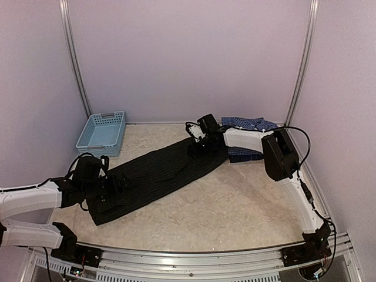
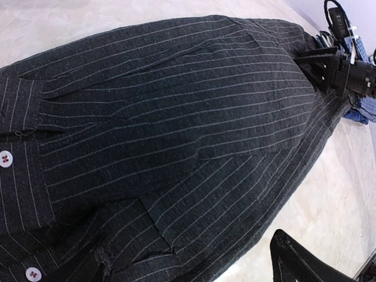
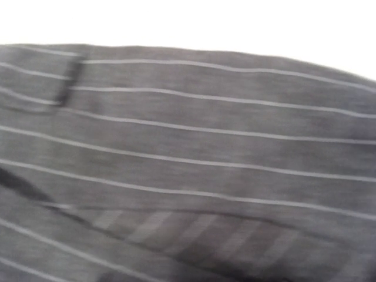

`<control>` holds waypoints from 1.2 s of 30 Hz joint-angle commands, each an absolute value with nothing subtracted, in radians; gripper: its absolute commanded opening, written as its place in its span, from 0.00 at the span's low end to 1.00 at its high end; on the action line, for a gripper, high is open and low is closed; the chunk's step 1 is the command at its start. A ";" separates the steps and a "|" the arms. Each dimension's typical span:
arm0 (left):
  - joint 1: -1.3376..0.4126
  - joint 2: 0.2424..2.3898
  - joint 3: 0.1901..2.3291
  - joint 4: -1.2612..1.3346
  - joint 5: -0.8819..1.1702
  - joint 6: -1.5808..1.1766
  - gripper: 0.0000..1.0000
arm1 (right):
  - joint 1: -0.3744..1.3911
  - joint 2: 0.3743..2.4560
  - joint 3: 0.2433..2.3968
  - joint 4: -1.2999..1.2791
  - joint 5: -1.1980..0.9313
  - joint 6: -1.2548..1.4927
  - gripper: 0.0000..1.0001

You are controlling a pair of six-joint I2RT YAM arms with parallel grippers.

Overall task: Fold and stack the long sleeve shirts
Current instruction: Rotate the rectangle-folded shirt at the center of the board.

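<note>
A: Where are we finding the black pinstriped shirt (image 1: 158,173)?

B: We are seeing it lying as a long strip on the surface (image 1: 235,200). It is reaching from under the left end effector (image 1: 120,185) to the right end effector (image 1: 197,147).

A: How are they standing?

B: The left is gaping wide, holding nothing. The right's close view is showing only cloth, so we cannot tell. The checked blue shirt (image 1: 249,126) is lying just to the right of the right end effector, the basket (image 1: 101,134) well beyond the left.
</note>
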State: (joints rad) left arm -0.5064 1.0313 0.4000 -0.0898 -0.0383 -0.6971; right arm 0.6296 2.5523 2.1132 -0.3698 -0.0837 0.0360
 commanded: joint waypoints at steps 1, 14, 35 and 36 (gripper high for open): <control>-0.536 1.049 0.427 -0.040 -0.007 -0.643 0.88 | 0.596 2.534 2.124 -0.370 -0.034 -0.050 0.64; -0.519 1.186 0.441 -0.089 -0.037 -0.644 0.87 | 0.581 2.309 2.001 -0.325 -0.239 -0.045 0.70; -0.674 1.232 0.424 -0.160 0.040 -0.701 0.86 | 0.581 1.848 1.497 -0.281 -0.188 0.062 0.70; -0.694 1.232 0.426 -0.162 0.045 -0.710 0.86 | 0.581 1.831 1.475 -0.282 -0.177 0.063 0.70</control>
State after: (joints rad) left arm -0.6346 1.2255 0.4263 -0.1230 0.0002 -0.6727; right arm 0.5819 1.9106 1.5414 -0.2974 -0.2134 0.0456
